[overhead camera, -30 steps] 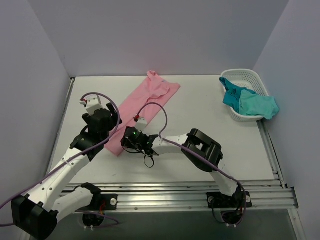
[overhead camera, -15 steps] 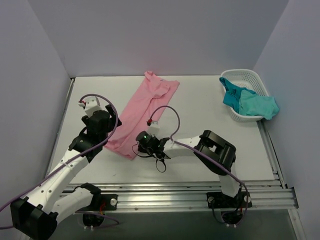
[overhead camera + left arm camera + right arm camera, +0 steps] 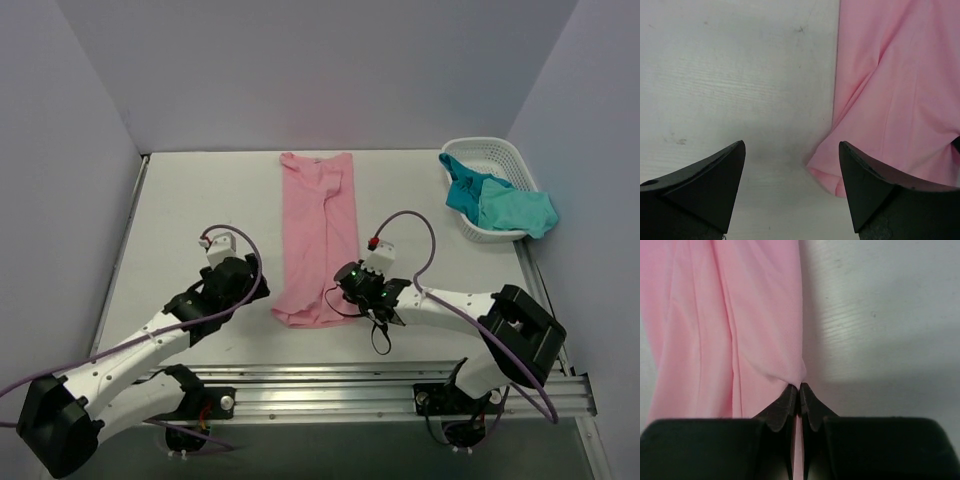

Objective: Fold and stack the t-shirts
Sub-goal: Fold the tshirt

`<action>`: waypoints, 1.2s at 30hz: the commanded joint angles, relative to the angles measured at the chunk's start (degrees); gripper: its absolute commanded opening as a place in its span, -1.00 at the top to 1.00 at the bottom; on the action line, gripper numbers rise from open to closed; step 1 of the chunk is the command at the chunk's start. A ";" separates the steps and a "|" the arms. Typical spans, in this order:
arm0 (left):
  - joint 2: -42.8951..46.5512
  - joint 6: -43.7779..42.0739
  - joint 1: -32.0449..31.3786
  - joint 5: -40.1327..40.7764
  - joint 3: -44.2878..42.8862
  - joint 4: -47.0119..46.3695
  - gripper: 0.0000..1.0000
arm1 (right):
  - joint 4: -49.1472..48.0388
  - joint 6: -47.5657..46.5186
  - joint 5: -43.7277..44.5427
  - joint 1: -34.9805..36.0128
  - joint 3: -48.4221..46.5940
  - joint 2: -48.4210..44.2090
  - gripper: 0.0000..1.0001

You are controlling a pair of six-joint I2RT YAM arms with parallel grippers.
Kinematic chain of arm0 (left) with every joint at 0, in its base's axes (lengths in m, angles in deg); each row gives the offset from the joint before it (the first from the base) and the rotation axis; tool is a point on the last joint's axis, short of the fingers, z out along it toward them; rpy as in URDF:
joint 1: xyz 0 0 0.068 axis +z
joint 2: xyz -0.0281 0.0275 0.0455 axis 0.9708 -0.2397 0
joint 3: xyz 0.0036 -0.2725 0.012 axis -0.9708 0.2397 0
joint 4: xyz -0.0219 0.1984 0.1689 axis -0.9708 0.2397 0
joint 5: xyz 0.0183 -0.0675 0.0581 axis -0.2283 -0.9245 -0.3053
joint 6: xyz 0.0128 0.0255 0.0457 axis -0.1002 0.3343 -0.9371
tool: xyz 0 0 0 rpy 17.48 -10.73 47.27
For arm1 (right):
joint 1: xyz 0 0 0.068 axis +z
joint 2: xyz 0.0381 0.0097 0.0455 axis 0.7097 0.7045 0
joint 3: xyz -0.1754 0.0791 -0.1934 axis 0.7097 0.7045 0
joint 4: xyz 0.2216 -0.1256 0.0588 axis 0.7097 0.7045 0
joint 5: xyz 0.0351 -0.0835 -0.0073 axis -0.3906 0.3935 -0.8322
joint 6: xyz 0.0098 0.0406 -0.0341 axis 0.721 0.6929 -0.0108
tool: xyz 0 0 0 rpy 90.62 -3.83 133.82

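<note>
The light pink t-shirt point(image 3: 318, 230) lies as a long narrow strip down the middle of the table, its hem nearest me. My right gripper point(image 3: 345, 283) is shut on the shirt's near right edge, and the cloth bunches at its tips point(image 3: 800, 386). My left gripper point(image 3: 243, 282) is open and empty, left of the shirt's near left corner point(image 3: 827, 175), which lies on the table, lower than its fingers. Teal and turquoise t-shirts point(image 3: 495, 205) hang out of the basket.
A white lattice basket point(image 3: 492, 158) stands at the back right by the wall. Purple walls close in the table on three sides. A metal rail point(image 3: 350, 385) runs along the near edge.
My right gripper has dragged the pink shirt's near end to the right, turning it from a diagonal to a straight strip. My left arm has moved right and nearer, following the shirt's near left corner.
</note>
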 commanded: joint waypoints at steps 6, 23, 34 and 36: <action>-8.16 7.58 -10.00 3.71 1.19 -7.51 -0.67 | 2.07 -0.13 1.39 -0.44 1.95 0.70 -0.69; -23.01 18.31 -20.13 10.57 -1.97 -10.86 -0.64 | 6.91 0.57 4.11 1.32 6.17 -7.56 -0.93; -15.04 18.67 -21.45 16.19 -2.94 -6.29 -0.63 | 5.06 -2.15 3.67 6.14 -1.18 -9.16 -0.75; -13.10 17.08 -21.45 16.63 -3.47 -5.59 -0.63 | 5.33 -2.51 4.29 7.73 -4.54 -5.12 -0.75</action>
